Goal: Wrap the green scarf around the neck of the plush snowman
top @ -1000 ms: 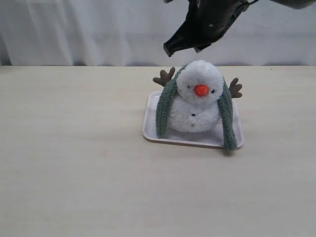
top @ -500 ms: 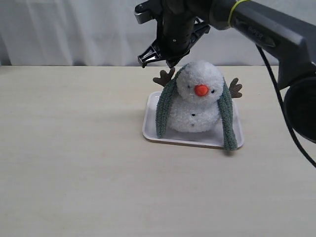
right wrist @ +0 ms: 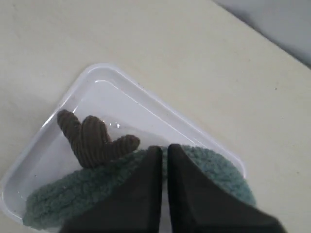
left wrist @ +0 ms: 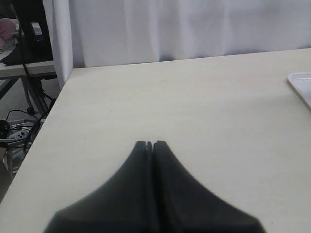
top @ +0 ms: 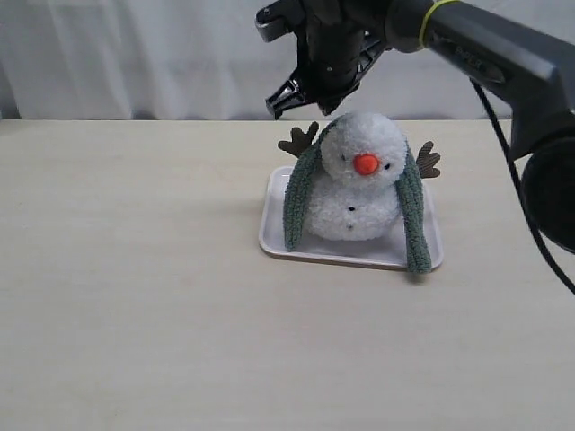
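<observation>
Shows right gripper [right wrist: 164,149] pressed together, upper centre, above plush snowman [top: 346,193]; green scarf [top: 296,202] draped behind head, ends hanging onto white tray [top: 274,238]; left gripper [left wrist: 151,144] pressed together too.

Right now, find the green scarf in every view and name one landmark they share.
Exterior view: the green scarf hangs down both sides of the plush snowman onto the white tray.
Left wrist view: not in it; only a corner of the white tray shows.
Right wrist view: it lies beside the brown twig arm, partly behind the right gripper.
Shared landmark: the white tray.
</observation>
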### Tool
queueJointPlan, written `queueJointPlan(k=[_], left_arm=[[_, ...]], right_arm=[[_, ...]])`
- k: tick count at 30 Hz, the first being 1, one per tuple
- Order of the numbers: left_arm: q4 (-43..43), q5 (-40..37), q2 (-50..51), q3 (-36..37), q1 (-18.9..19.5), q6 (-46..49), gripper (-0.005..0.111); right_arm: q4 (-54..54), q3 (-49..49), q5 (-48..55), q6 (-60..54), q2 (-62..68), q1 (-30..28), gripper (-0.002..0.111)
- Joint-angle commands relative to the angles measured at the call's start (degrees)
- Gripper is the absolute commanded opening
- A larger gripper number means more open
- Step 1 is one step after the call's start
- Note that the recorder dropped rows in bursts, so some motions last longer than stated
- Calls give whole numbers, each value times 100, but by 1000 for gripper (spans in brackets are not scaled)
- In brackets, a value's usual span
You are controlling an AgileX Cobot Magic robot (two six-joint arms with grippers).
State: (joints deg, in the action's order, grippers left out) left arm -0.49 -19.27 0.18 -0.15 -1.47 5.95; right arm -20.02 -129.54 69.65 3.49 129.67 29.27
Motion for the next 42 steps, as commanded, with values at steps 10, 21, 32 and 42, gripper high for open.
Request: queueJointPlan(k=[10, 21, 32, 42], left_arm=[[-13, 78, -18, 15, 8, 2, 0], [-13, 67, -18, 15, 8, 2, 0], [-13, 67, -18, 15, 8, 2, 0], [-13, 67, -18, 15, 8, 2, 0]], right_arm=[[1012, 3835, -4120, 993, -2611, -358, 4], [1520, 724, 31, 114, -1049, -706, 4], [832, 565, 31, 11, -245, -320, 4], [794, 565, -168, 59, -115, -320, 4]])
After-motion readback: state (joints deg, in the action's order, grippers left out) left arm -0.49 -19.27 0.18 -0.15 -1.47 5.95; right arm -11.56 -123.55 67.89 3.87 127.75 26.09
